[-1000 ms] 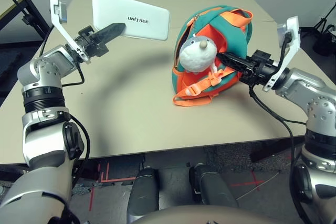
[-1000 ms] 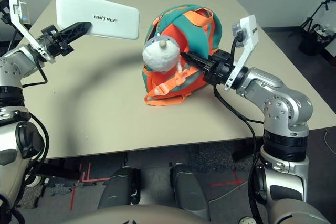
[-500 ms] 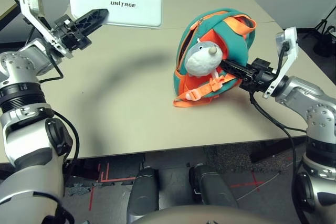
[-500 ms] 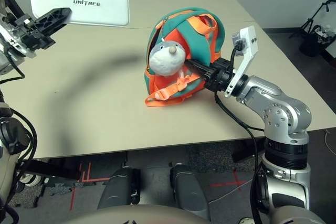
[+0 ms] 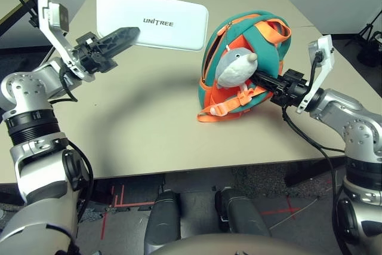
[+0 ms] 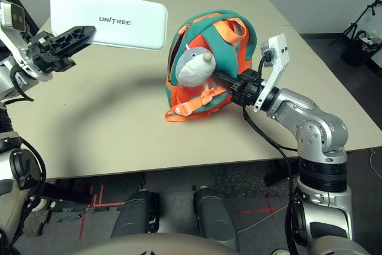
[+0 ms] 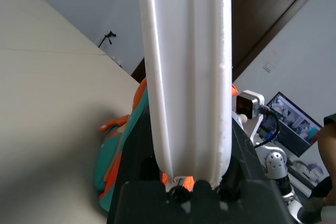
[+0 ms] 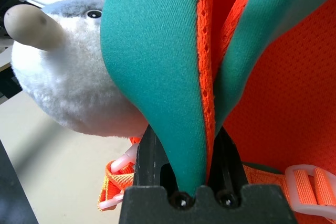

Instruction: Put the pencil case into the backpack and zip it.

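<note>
My left gripper point(image 5: 130, 32) is shut on the short end of the white pencil case point(image 5: 158, 19) and holds it broad side toward me in the air over the table's far left, its free end close to the backpack's top. In the left wrist view the pencil case point(image 7: 189, 66) rises edge-on between the black fingers point(image 7: 137, 150). The teal and orange backpack point(image 5: 279, 49) stands on the table at centre right, with a grey-white plush animal point(image 5: 234, 67) on its front. From the right, my right gripper point(image 5: 261, 78) is shut on a teal, orange-edged fold of the backpack point(image 8: 157, 77).
The beige table point(image 5: 137, 123) has bare surface in front of and to the left of the backpack. Its front edge runs well in front of the backpack's loose orange strap point(image 5: 218, 110). A black stand point(image 5: 370, 34) is on the floor at far right.
The left gripper swung the pencil case away to the left, then back right toward the backpack. The backpack stands more upright in the right gripper's hold.
</note>
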`<state>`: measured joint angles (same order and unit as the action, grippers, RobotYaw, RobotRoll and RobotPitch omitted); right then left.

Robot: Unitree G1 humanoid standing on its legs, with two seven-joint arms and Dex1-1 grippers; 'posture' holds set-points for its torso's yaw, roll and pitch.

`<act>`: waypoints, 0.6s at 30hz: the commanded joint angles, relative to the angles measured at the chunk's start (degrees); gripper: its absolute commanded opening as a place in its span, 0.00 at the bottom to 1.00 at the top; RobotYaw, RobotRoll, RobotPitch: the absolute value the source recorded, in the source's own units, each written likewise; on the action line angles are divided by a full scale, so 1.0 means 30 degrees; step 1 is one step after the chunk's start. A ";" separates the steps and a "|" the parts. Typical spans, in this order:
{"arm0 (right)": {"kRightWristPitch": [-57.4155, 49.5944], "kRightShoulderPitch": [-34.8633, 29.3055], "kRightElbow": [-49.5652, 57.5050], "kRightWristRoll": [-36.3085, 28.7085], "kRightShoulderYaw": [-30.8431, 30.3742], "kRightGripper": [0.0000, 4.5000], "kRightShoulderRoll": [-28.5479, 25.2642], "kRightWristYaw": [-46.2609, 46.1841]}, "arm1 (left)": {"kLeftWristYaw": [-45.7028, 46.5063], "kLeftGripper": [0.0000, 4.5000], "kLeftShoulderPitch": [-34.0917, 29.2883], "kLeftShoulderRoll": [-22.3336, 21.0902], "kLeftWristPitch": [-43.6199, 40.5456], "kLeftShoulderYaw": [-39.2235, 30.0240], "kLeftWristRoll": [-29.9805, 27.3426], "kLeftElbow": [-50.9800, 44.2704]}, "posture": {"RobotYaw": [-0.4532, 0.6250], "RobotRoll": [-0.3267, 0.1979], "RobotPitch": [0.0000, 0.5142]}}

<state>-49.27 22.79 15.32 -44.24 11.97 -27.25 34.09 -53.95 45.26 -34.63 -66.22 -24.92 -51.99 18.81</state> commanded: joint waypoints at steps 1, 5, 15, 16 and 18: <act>0.0241 -0.0234 0.0128 -0.0069 0.0082 0.05 -0.0172 0.0089 | -0.0091 0.24 -0.0091 0.0457 0.0611 0.0683 0.0072 -0.0313 | 0.31 0.62 0.11; 0.0251 -0.0376 0.0303 -0.0141 0.0189 0.05 -0.0199 -0.0005 | -0.0081 0.24 -0.0067 0.0805 0.1137 0.1517 0.0502 -0.0265 | 0.30 0.62 0.11; 0.0334 -0.0733 0.0714 -0.0303 0.0425 0.05 -0.0225 -0.0280 | -0.0496 0.24 -0.0882 0.0489 0.1971 0.2873 0.1295 -0.0596 | 0.29 0.62 0.12; 0.0331 -0.0723 0.0722 -0.0315 0.0418 0.05 -0.0235 -0.0284 | -0.0534 0.24 -0.0988 0.0413 0.1939 0.2914 0.1271 -0.0718 | 0.29 0.62 0.13; 0.0329 -0.0704 0.0722 -0.0338 0.0413 0.05 -0.0246 -0.0282 | -0.0691 0.24 -0.1334 0.0242 0.1802 0.3008 0.1117 -0.1159 | 0.29 0.62 0.13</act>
<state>-48.83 21.00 15.94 -44.43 12.12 -27.39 33.37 -55.50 42.08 -32.97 -60.54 -17.14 -49.30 17.21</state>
